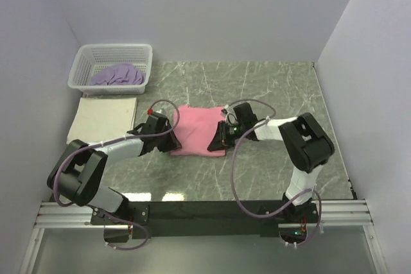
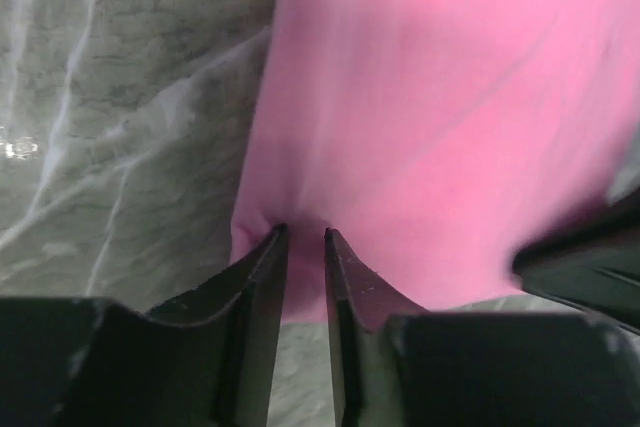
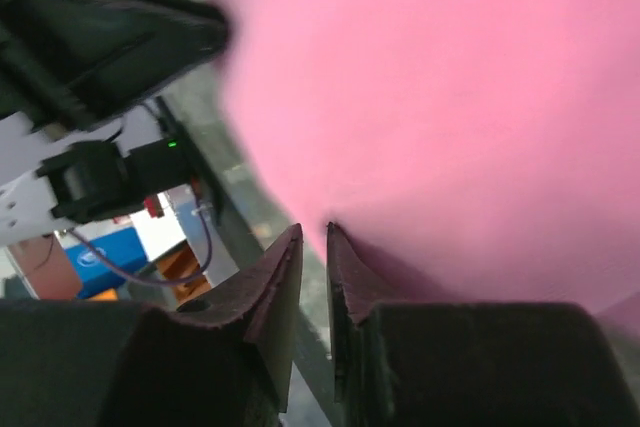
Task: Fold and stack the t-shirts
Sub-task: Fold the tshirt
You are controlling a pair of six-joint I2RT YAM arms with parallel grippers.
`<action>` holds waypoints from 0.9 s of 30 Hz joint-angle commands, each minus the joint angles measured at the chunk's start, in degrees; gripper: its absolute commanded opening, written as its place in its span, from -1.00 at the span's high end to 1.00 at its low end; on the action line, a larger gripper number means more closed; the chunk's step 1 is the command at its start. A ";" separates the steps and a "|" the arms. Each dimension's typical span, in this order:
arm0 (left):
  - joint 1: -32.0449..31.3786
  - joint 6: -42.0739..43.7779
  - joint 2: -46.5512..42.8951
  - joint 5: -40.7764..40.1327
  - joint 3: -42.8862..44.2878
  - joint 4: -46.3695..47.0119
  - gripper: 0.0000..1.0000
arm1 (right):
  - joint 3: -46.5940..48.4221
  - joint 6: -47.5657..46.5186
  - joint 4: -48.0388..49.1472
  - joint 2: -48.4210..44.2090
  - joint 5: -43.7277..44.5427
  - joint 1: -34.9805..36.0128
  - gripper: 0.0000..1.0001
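Left gripper jaws on pink t-shirt's edge; right gripper perhaps likewise

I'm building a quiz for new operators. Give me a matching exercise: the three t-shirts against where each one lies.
Things: 1 pink t-shirt; 2 cream t-shirt; 3 lavender t-shirt.
Places: A in the white basket; B folded on the table beside the basket; C middle of the table.
Pairs: 1-C; 2-B; 3-A.

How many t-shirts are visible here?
3: the pink t-shirt in the middle of the table, the cream t-shirt folded at its left edge, the lavender t-shirt in the basket. Others may be hidden beneath it.
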 commanded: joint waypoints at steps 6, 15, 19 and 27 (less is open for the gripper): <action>-0.16 -8.34 4.93 1.84 -5.76 7.83 0.59 | -3.24 0.40 1.17 10.58 2.01 -5.99 0.70; -9.38 -11.69 -4.55 -4.31 -4.73 0.81 0.33 | -3.43 -7.85 -6.10 -2.49 4.89 -11.38 0.71; -10.88 -12.65 -10.97 -7.65 -3.92 -2.62 -0.15 | -1.68 -11.18 -11.63 -10.48 12.44 -11.29 0.52; -10.88 -11.78 -18.36 -17.14 -3.66 -8.87 -0.69 | 4.48 -18.14 -17.98 -10.17 24.59 -11.21 0.05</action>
